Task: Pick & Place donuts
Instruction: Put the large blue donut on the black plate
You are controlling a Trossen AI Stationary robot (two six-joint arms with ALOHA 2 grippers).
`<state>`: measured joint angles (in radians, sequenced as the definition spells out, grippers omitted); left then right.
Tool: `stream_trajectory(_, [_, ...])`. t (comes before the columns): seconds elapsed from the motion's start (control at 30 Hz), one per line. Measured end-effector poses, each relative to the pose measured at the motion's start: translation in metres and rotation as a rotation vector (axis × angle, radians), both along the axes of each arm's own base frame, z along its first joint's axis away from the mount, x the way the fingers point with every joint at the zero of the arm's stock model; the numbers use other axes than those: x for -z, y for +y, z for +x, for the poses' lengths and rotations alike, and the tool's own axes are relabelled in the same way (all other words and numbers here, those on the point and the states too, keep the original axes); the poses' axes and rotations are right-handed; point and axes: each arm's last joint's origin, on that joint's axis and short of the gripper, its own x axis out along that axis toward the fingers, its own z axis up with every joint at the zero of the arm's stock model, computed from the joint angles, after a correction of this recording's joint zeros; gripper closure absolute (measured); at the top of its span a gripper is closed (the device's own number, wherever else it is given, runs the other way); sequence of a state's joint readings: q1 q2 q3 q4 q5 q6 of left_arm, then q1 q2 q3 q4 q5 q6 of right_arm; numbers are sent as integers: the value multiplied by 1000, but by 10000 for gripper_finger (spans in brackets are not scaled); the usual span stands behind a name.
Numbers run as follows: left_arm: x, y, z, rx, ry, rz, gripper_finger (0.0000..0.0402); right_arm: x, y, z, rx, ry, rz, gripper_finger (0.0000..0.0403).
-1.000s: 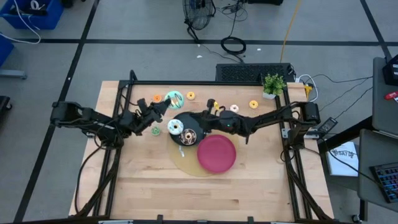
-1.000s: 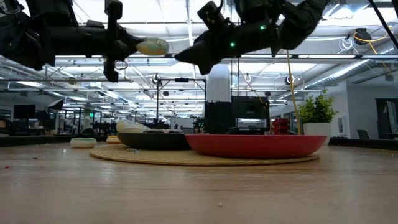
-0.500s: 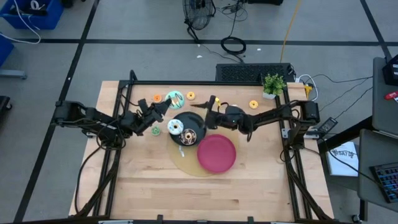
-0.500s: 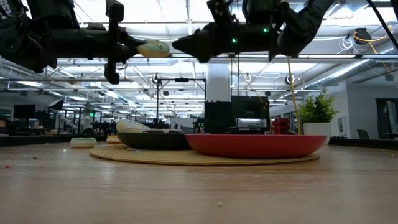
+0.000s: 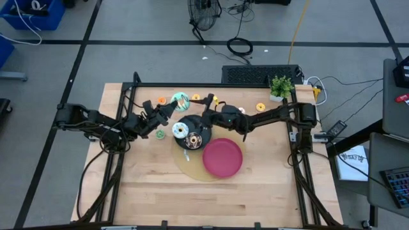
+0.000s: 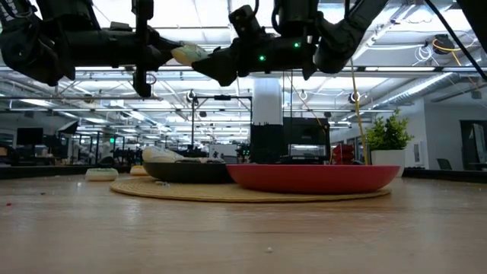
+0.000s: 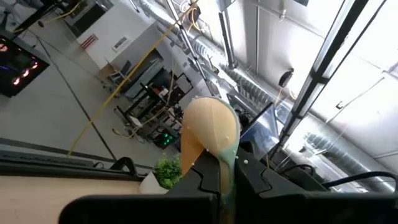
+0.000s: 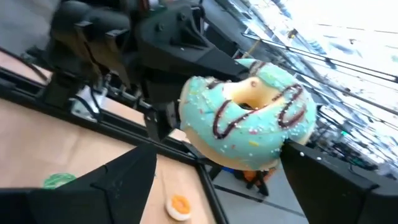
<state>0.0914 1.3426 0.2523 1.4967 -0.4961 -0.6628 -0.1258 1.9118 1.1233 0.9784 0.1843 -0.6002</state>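
My left gripper (image 5: 171, 107) is shut on a teal-iced donut (image 5: 179, 100) and holds it high above the table's far left part. My right gripper (image 5: 200, 110) has reached across from the right. It stands open close to that donut (image 8: 249, 121), one finger (image 8: 118, 183) on either side, and I cannot see it touching. A white sprinkled donut (image 5: 179, 131) and a brown donut (image 5: 195, 137) lie in the black plate (image 5: 192, 121). The red plate (image 5: 222, 157) holds nothing. Orange (image 5: 162, 101), yellow (image 5: 195, 98) and orange (image 5: 260, 107) donuts lie on the table. My left gripper pinches the teal donut's rim (image 7: 225, 165) between its two fingers, coming roughly level from the table's left. The donut sticks out past the fingertips, lifted clear of the table and tilted. Its iced face is turned up and toward the right arm, and its cream underside (image 7: 205, 130) faces my left wrist.
Both plates sit on a round tan mat (image 5: 192, 169) at the table's middle. A small green piece (image 5: 159, 134) lies left of the black plate. A potted plant (image 5: 280, 86) stands at the far right corner. Bare wood lies along the near half.
My right gripper has moved toward the table's left and far side, up to the teal donut in my left gripper, and it has opened. The left gripper and its donut have stayed about where they were.
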Motion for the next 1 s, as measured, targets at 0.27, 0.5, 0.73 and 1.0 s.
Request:
stream_trajectory(0.27, [0, 0, 0, -2, 5, 5, 382, -4, -2, -1, 77, -31, -14, 77])
stream_trajectory(0.5, [0, 0, 0, -6, 18, 20, 389, -8, 0, -1, 23, -87, 28, 77])
stream_trajectory(0.73, [0, 0, 0, -5, 17, 20, 382, -10, -1, -2, -22, -130, 93, 77])
stream_trajectory(1.0, [0, -1, 1, 21, 6, 11, 383, -10, -6, -2, -35, -136, 110, 83])
